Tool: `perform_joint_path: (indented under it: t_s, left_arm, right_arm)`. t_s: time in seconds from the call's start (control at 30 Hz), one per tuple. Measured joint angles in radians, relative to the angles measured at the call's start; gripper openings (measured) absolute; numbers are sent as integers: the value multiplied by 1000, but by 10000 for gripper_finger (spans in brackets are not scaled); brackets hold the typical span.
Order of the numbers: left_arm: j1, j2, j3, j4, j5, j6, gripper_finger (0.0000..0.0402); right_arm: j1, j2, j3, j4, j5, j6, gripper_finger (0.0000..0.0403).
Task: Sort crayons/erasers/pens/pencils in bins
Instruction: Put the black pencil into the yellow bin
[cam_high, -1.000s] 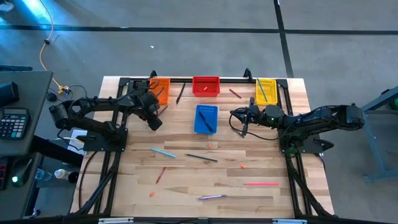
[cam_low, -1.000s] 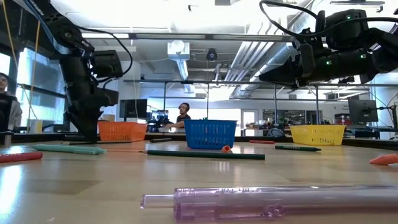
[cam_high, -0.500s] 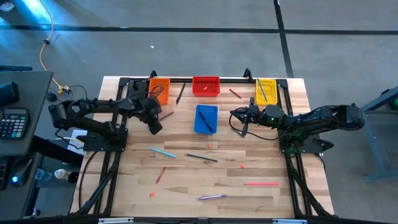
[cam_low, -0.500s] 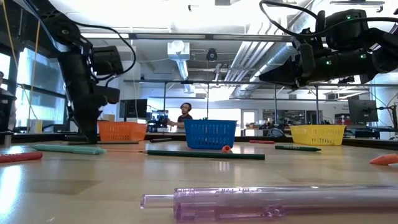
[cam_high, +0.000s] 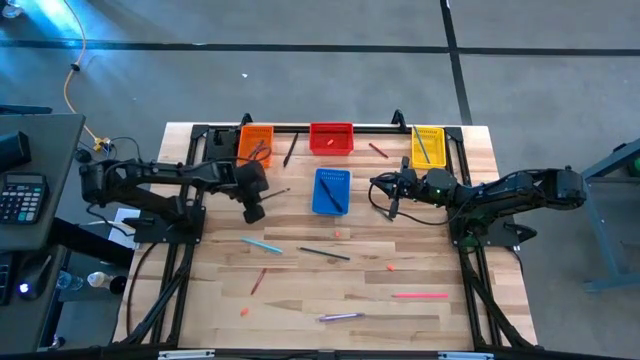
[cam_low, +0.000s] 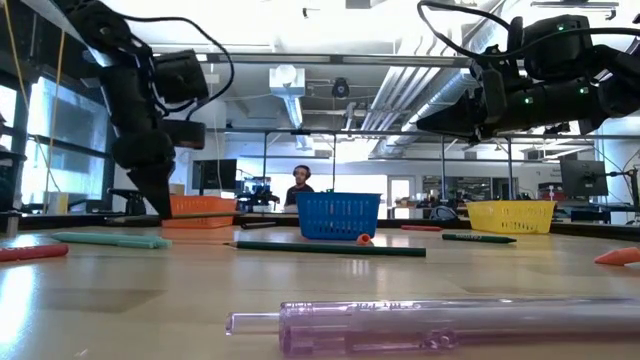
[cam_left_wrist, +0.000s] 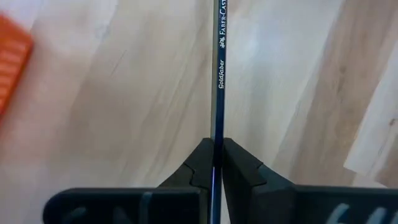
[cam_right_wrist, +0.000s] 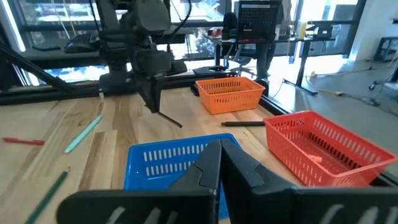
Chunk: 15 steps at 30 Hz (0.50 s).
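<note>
Holding a pencil (cam_left_wrist: 216, 74) pinched between its pressed-together fingers (cam_left_wrist: 239, 171), the left gripper (cam_high: 254, 207) sits left of centre in the high view, just below the orange bin (cam_high: 255, 146) and left of the blue bin (cam_high: 331, 190). The pencil's free end points toward the blue bin; whether it touches the table (cam_high: 300, 300) cannot be told. The yellow bin already holds a blue stick, so it is judged the pencil's target. Advice: lift until the tip clears the table, pass it to the right gripper, carry it over the yellow bin's rim, line the shaft with the bin's long side, lower, then release; a slanted drop may leave it propped on the mesh wall. The right gripper (cam_high: 392, 208) waits right of the blue bin, fingers (cam_right_wrist: 205, 168) closed on nothing. Other pens, crayons and erasers lie scattered across the lower half of the table.
</note>
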Motion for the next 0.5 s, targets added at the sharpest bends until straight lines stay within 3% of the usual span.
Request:
perform_joint_path:
  t_s: [0.3,0.5]
  left_arm:
    - [-106,-1,28,4,-169,128,7]
    - [-201,-1,28,6,-359,204,7]
  right_arm:
    - [0,0,26,-26,1,36,0]
    - [3,0,143,-282,0,85,0]
